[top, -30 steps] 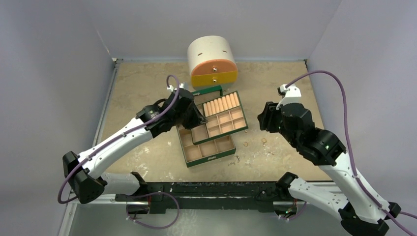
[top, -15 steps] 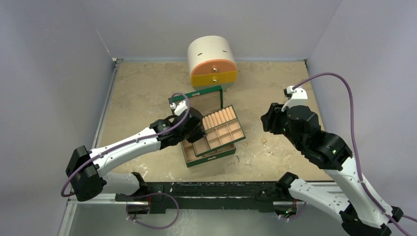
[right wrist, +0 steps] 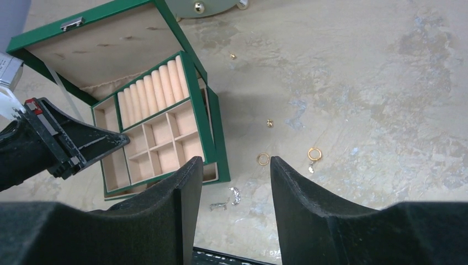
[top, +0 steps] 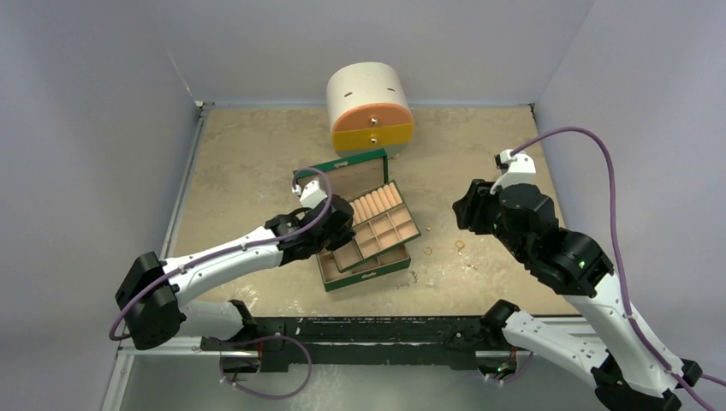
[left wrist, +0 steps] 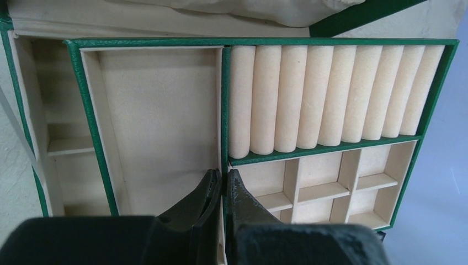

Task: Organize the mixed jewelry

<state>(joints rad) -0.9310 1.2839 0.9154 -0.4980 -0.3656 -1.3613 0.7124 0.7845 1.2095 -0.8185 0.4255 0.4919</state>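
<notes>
I am counting six loose pieces of jewelry lying on the table (right wrist: 386,83) beside the one green box (top: 368,276): two gold rings (right wrist: 263,159), two tiny gold bits (right wrist: 270,123) and two silvery scraps (right wrist: 235,194) nearer the front edge. One round drawer chest (top: 370,107) is standing at the back. My left gripper (left wrist: 223,176) is clenching the inner divider of the box's tray (left wrist: 331,41), which is sitting askew over the base. My right gripper (right wrist: 234,163) is hovering above the rings, jaws about half apart, gripping nothing.

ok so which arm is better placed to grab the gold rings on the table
Right: the right gripper is open, facing the gold rings beside the green box. The left gripper is shut on the box's tray.
</notes>
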